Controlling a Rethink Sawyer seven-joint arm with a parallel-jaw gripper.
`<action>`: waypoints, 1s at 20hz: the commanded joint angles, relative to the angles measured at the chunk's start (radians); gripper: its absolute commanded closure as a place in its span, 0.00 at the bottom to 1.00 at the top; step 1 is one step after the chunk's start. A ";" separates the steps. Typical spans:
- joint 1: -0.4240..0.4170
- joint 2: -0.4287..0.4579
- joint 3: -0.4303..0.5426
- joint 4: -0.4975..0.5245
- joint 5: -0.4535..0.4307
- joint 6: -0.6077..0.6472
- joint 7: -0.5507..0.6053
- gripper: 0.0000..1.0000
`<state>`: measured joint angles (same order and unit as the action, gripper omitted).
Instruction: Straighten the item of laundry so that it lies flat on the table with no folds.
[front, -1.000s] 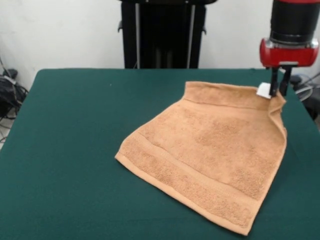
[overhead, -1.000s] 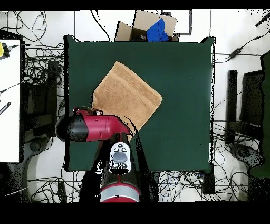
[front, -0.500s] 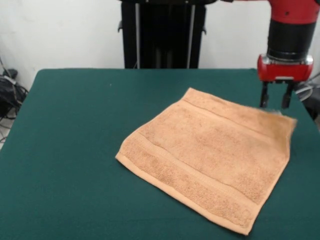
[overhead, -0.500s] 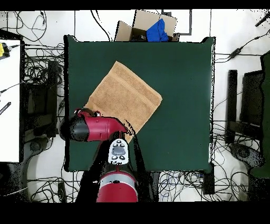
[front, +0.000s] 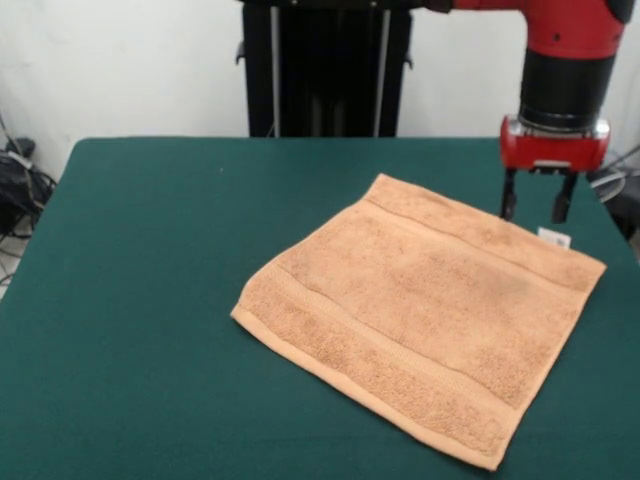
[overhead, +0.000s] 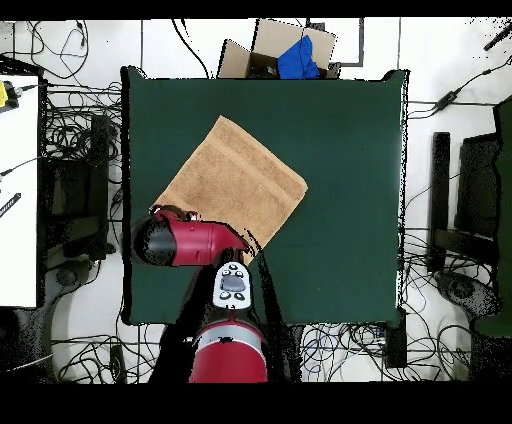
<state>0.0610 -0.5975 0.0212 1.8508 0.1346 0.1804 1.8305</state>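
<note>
We saw the towel (front: 425, 310) flat on the counter (front: 140, 250); gripper (front: 535, 208) released, empty, hovering above its tagged corner.

I work in a robotics lab: my green felt worktop (overhead: 340, 150) stands on a pale tiled floor (overhead: 440, 60) strewn with tangled black cables (overhead: 75, 130) on every side. A black equipment rack (front: 325, 65) rises against a bare white wall (front: 120, 70), an open cardboard box (overhead: 275, 45) with something blue inside sits just past the worktop's edge, and a white bench (overhead: 18, 190) runs along one side.
</note>
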 joint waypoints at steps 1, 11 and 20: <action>-0.044 -0.015 0.037 0.095 0.047 0.009 0.218 0.00; -0.031 -0.006 -0.003 0.081 0.011 -0.031 0.202 0.00; 0.041 -0.039 -0.097 0.079 -0.001 -0.022 0.211 0.00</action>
<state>0.0573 -0.6098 -0.0118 1.8511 0.1340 0.1805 1.8305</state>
